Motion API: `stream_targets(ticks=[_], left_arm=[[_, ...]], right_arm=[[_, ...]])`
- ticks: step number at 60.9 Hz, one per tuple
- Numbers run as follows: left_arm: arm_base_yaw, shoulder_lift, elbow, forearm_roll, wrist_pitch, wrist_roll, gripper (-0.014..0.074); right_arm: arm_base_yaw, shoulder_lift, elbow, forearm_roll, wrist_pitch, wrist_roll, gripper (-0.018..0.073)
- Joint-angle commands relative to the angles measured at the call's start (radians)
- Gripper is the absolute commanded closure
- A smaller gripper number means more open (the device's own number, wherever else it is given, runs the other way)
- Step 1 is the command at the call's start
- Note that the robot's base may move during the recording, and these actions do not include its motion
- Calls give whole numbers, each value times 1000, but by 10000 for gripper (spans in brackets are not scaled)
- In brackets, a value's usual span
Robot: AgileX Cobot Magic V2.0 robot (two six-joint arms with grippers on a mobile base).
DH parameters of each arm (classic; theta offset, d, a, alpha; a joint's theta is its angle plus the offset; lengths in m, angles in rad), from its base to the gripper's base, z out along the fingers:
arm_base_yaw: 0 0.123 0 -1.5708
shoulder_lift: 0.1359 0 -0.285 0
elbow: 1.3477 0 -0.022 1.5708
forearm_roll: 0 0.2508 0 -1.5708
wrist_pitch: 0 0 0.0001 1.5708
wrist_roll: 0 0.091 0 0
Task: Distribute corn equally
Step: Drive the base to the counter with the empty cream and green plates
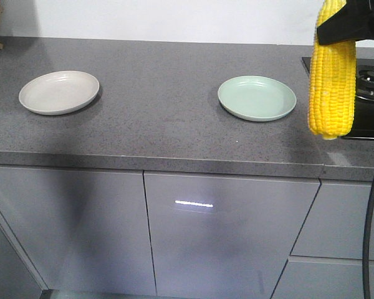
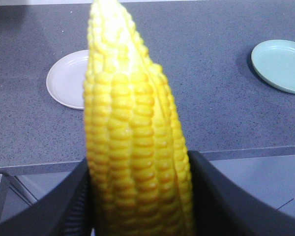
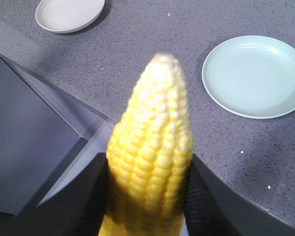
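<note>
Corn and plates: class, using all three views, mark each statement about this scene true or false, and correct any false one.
1. The white plate and the green plate are both empty. True.
2. The right gripper is open and empty. False: it is shut on the second cob.
3. The left gripper is shut on the first cob. True.
4. The green plate sits on the stove. False: it sits on the grey countertop, apart from the stove.
</note>
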Motion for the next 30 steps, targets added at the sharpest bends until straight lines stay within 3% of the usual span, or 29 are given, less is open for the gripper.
stream_targets(ticks=[1,30], left_arm=[[1,-15,-20,-6,-67,-9,541],[1,-15,-20,-7,-67,-9,541]], right_arm=[[-4,-35,-25,28,1,-7,373],[-4,-35,-25,28,1,-7,373]])
